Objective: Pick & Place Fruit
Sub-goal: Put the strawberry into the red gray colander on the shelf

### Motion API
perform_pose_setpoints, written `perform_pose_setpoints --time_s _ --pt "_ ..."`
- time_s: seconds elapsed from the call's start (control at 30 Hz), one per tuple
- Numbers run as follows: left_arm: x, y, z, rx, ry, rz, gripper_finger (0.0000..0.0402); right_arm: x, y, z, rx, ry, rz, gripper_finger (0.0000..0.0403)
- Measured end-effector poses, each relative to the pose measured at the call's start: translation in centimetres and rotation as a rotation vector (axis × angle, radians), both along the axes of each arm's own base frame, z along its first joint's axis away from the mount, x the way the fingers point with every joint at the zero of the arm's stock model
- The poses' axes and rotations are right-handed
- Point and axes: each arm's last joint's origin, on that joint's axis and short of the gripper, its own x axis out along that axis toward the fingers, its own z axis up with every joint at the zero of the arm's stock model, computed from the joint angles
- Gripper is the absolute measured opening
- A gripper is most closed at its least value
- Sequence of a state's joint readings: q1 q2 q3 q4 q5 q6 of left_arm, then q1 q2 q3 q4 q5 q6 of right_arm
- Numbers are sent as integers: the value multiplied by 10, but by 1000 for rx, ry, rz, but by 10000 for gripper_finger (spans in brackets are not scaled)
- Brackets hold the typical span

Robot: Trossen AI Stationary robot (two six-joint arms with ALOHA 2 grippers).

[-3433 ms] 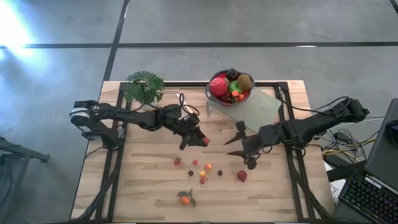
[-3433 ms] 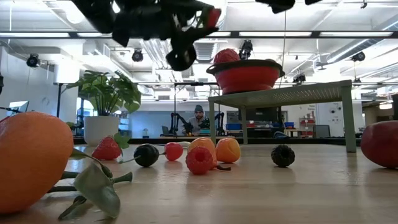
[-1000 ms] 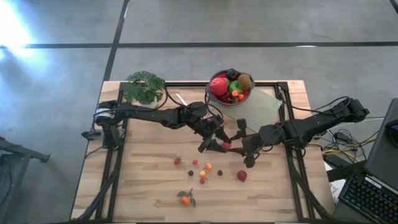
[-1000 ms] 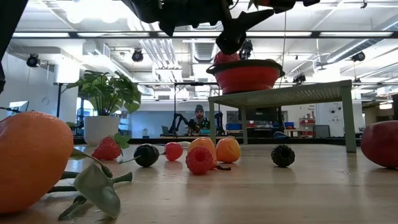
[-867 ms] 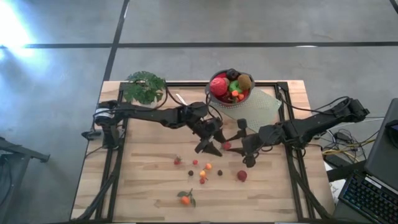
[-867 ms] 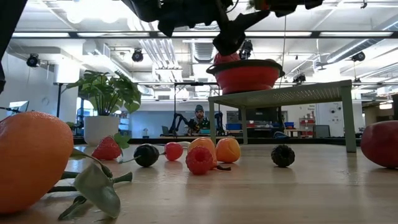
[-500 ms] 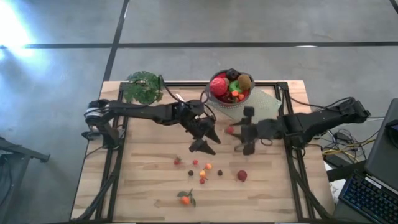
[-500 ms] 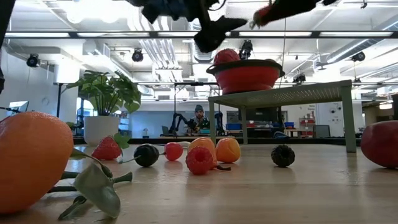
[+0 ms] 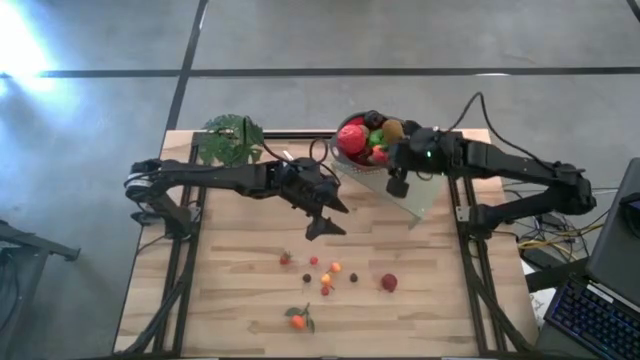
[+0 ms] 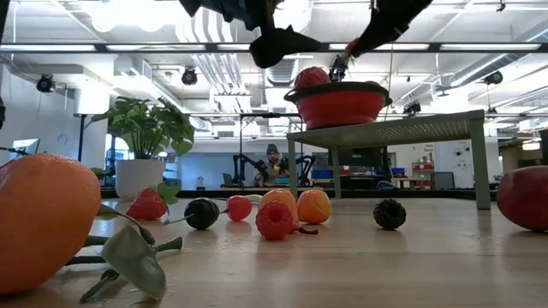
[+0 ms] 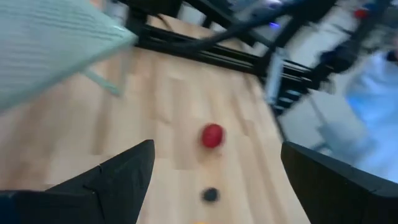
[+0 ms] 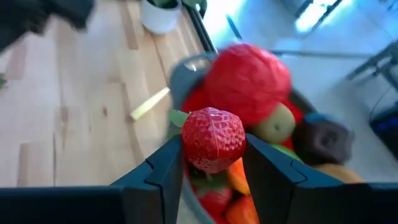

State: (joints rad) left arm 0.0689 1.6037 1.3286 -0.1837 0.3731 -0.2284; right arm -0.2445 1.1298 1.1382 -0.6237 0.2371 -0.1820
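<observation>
My right gripper (image 12: 213,149) is shut on a red strawberry (image 12: 213,139) just over the near rim of the fruit bowl (image 9: 337,152), which stands on a pale green mesh stand (image 9: 428,182). The bowl holds a big red apple (image 12: 249,78), a kiwi and other fruit. My left gripper (image 9: 328,220) hangs open and empty above the table's middle. Below it, loose on the wood, lie a small strawberry (image 9: 285,259), several tiny berries (image 9: 326,272), a red fruit (image 9: 388,283) and a leafy tangerine (image 9: 298,320). My right gripper pinches the strawberry by its two opposite sides (image 12: 188,146) between the two fingers. The fingers slant downward toward the bowl from the table's right. The strawberry is lifted clear, hanging in the air in front of the heaped fruit.
A potted plant (image 9: 232,140) stands at the far left corner and a pale knife (image 9: 291,157) lies between it and the bowl. The black frame rails (image 9: 190,250) run along the table's sides. Bare wood lies left of the loose fruit.
My right gripper has carried the strawberry up and toward the far edge, from above the table's middle to the bowl, turning as it went. My left gripper has moved slightly toward the table's right, rising a little and tipping its fingers up.
</observation>
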Motion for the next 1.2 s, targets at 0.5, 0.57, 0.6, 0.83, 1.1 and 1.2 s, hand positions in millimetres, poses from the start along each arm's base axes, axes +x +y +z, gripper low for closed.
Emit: perform_pose_setpoints --time_s 0.5,0.57,0.6,0.83,1.1,1.2 --pt "-42 1 13 92 -31 157 355 18 -54 -14 23 115 -100 146" --pt "-50 0 15 96 -41 164 355 20 -56 -13 23 117 -103 151" --pt "-55 0 15 96 -45 165 355 22 -57 -14 28 125 -104 153" --pt "-80 0 15 98 -68 207 355 15 -53 -14 68 207 -113 141" --pt "-88 1 11 116 -64 250 355 1 -47 -7 128 271 -145 151" --pt "-89 1 9 116 -59 249 355 0 -46 -10 140 295 -148 164"
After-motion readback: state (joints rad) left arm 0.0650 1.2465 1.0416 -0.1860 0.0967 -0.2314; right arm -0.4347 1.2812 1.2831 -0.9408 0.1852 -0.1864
